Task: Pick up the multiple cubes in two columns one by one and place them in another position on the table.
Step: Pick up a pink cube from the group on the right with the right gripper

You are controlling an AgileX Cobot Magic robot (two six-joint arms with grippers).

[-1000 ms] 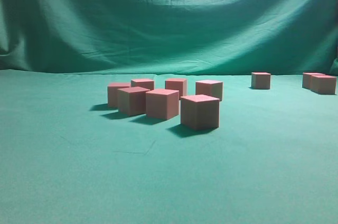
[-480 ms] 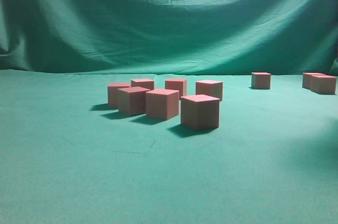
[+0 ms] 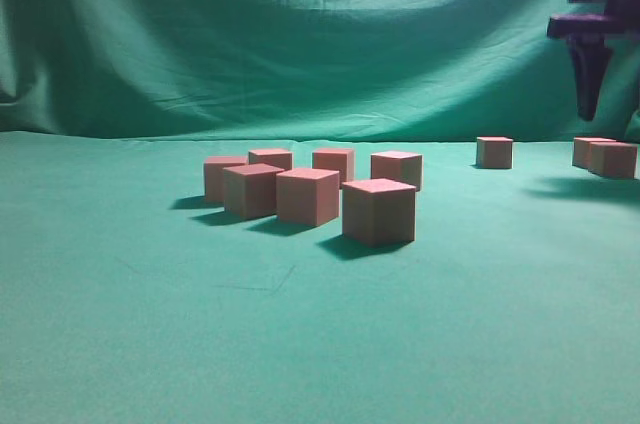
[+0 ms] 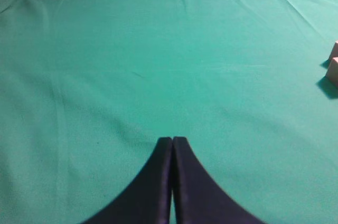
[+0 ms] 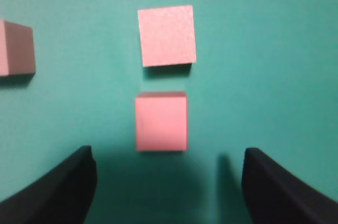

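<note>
Several pinkish-red cubes stand in two columns on the green table (image 3: 300, 344), the nearest cube (image 3: 379, 211) in front and another cube (image 3: 250, 190) further left. A lone cube (image 3: 494, 152) and a pair of cubes (image 3: 612, 160) sit at the far right. My right gripper (image 3: 590, 109) hangs just above that pair. In the right wrist view the right gripper (image 5: 169, 160) is open and holds nothing, with one cube (image 5: 161, 121) just ahead of the jaws and a further cube (image 5: 167, 35) beyond it. My left gripper (image 4: 172, 140) is shut over bare cloth.
A third cube (image 5: 17, 48) shows at the left edge of the right wrist view. Two cube corners (image 4: 334, 71) peek in at the right edge of the left wrist view. A draped green backdrop (image 3: 300, 34) rises behind the table.
The right gripper has come into the exterior view at the top right, and its shadow now falls on the cloth by the far-right cubes. No cube has moved.
</note>
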